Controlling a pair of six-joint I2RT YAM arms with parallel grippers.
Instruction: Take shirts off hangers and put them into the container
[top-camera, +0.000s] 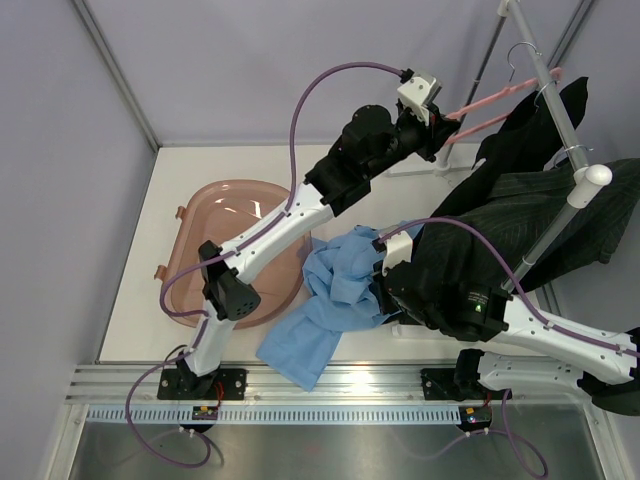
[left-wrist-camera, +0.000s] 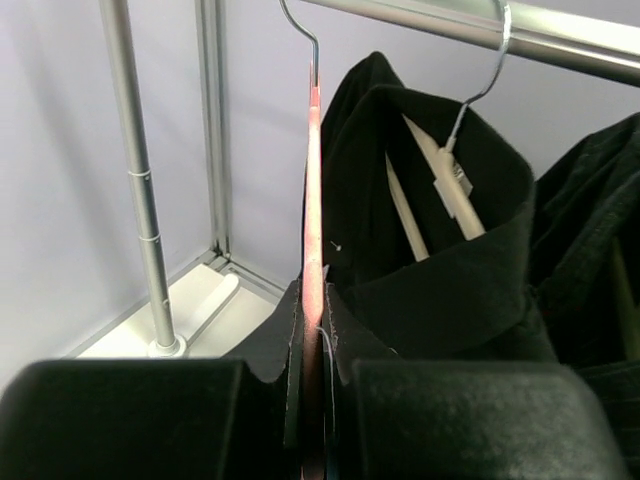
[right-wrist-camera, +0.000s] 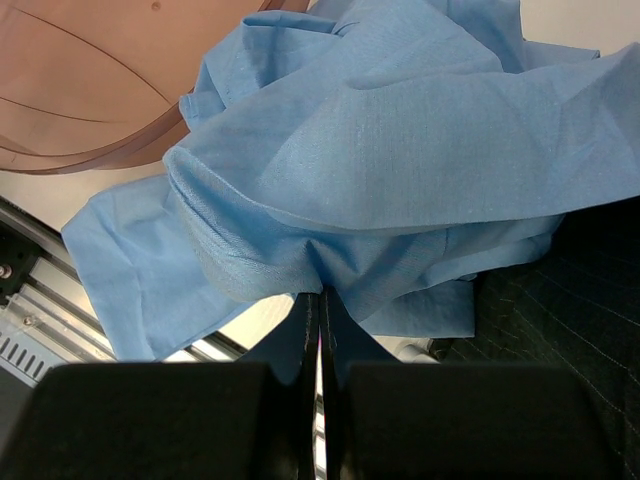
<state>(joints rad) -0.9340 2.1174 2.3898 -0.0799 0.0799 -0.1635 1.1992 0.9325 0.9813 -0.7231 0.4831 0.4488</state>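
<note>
Left tool (left-wrist-camera: 316, 395) raised at far right, pressed together on bare pink plastic hanger (left-wrist-camera: 314, 200), pinching its lower edge; the hanger's silver hook points up toward grey metal rack pole (left-wrist-camera: 560, 35). Just beside it, plain black shirt (left-wrist-camera: 430, 270) hangs on 1 cream plastic hanger (left-wrist-camera: 452, 195) hooked over the pole. Dark pinstriped shirt (top-camera: 520, 215) hangs further along the pole, behind the right arm. Right tool (right-wrist-camera: 318, 325) low, fingers closed, pinching a fold of light blue cloth shirt (right-wrist-camera: 400, 150). That shirt lies crumpled on white desk (top-camera: 140, 300), touching the right rim of translucent pinkish-brown oval plastic tub (top-camera: 190, 215), 1 end over the desk's near edge.
</note>
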